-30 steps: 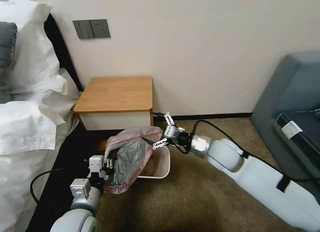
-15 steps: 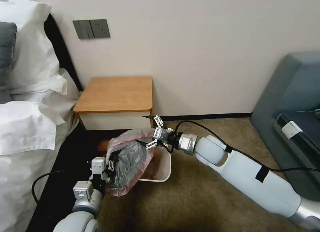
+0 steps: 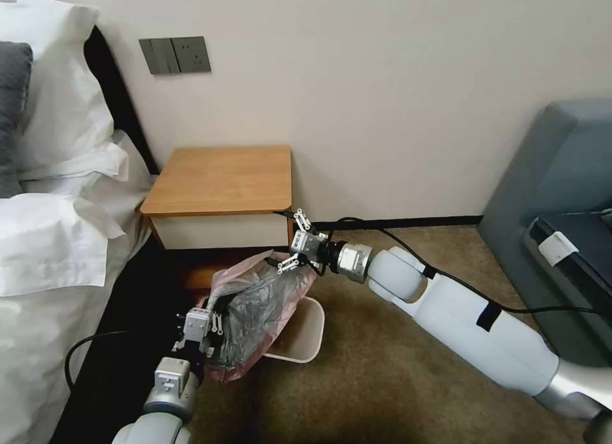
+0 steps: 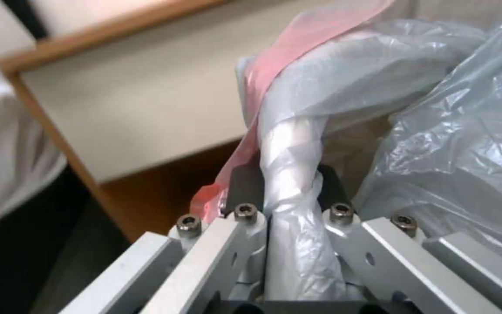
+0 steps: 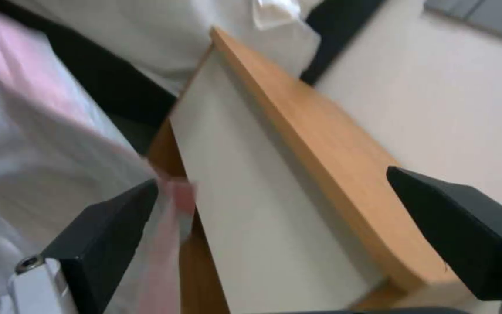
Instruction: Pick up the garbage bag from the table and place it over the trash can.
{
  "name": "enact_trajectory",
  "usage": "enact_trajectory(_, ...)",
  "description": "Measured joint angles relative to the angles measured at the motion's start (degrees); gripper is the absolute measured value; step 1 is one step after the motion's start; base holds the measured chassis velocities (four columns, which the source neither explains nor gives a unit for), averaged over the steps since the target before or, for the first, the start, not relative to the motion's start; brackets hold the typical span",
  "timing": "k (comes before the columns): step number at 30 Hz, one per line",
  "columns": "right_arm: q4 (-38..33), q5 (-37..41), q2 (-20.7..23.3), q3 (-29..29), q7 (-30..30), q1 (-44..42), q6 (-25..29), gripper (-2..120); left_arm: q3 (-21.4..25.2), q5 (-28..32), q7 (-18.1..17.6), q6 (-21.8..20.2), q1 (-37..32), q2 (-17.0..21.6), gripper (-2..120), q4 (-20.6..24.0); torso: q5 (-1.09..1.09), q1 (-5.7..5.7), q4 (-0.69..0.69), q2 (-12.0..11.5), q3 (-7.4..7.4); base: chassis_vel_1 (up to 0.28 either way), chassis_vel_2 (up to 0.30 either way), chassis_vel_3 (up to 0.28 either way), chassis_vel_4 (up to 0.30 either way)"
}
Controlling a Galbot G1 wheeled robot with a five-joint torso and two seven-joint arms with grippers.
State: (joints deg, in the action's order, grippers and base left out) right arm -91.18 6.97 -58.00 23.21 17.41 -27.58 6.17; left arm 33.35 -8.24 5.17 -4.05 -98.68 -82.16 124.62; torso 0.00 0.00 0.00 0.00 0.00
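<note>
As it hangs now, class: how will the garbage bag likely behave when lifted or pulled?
Likely floppy: the garbage bag sags in crinkled folds over the trash can. Probably light: the left tool holds it by one bunched strand. Possibly slippery: its film looks glossy, and the open right tool only touches its pink edge.

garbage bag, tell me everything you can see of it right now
The thin crinkly silvery-grey garbage bag with pink-tinted edges is translucent plastic, bunched and partly opened. It hangs from the left gripper, draped over the near-left part of the cream-white rectangular trash can, which stands on the carpet. The left gripper is clamped on a twisted fold of it; the right gripper, fingers spread, has one fingertip at its pink upper edge.
</note>
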Motion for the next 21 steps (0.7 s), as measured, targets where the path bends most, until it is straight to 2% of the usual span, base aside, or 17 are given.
enact_trajectory(2, 0.5, 0.0, -0.1, 0.1, 0.0, 0.2, 0.0, 100, 0.2, -0.6, 0.7, 1.5, -0.1, 0.0, 7, -0.1, 0.00, 0.00, 0.00, 0.0, 0.00, 0.000, 0.000, 0.000, 0.000)
enact_trajectory(5, 2.2, 0.3, -0.2, 0.2, 0.0, 0.6, -0.2, 100, 0.7, -2.3, 3.4, 6.0, -0.5, 0.0, 7, -0.4, 0.00, 0.00, 0.00, 0.0, 0.00, 0.000, 0.000, 0.000, 0.000)
enact_trajectory(8, 2.7, 0.4, -0.2, 0.2, 0.0, 0.6, -0.3, 100, 0.8, -2.4, 4.4, 7.4, -0.6, 0.0, 7, -0.6, 0.00, 0.00, 0.00, 0.0, 0.00, 0.000, 0.000, 0.000, 0.000)
enact_trajectory(12, 3.7, 0.5, 0.0, 0.2, 0.2, 0.4, -0.4, 100, 1.0, -2.4, 7.8, 11.1, -0.6, -0.2, 7, -0.9, 0.00, 0.00, -0.01, 0.0, 0.00, 0.000, 0.000, 0.000, 0.000)
enact_trajectory(16, 4.5, 0.9, 0.2, 0.1, 0.2, -0.2, -0.7, 100, 1.4, -0.8, 11.5, 14.3, -0.6, -0.3, 7, -1.1, 0.00, 0.00, 0.00, 0.0, 0.00, 0.000, 0.000, 0.000, 0.000)
enact_trajectory(21, 5.2, 0.9, 0.5, -0.3, 0.2, -0.4, -0.9, 100, 1.7, 2.0, 13.9, 16.2, -0.5, -0.3, 7, -1.0, 0.01, 0.00, 0.00, 0.0, 0.00, 0.000, 0.000, 0.000, 0.000)
